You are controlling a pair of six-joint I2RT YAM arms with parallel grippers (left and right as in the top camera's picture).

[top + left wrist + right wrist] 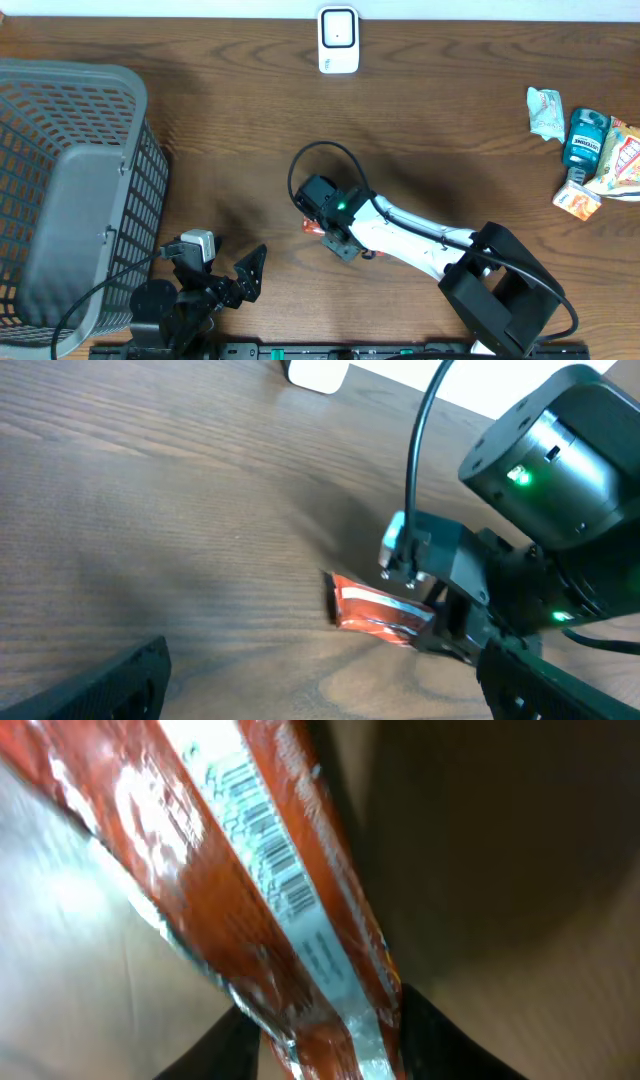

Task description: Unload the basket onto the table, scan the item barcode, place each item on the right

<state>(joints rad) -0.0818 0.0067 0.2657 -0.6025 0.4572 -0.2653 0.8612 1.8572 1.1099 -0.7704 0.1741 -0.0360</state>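
A red foil packet (pixel 308 226) lies on the middle of the table with my right gripper (pixel 328 232) part open around it. In the right wrist view the packet (pixel 250 900) runs diagonally between the two dark fingertips (pixel 445 1040), and its white barcode strip (pixel 265 850) faces the camera. The left wrist view shows the packet (pixel 375 612) lying on the wood under the right gripper (pixel 430 622). The white scanner (pixel 338 40) stands at the table's far edge. My left gripper (pixel 248 276) rests open and empty near the front edge, left of the packet.
A grey mesh basket (pixel 140 150) fills the left side. Several more packaged items (pixel 588 150) lie in a cluster at the right edge. The right arm's black cable (pixel 300 165) loops above the gripper.
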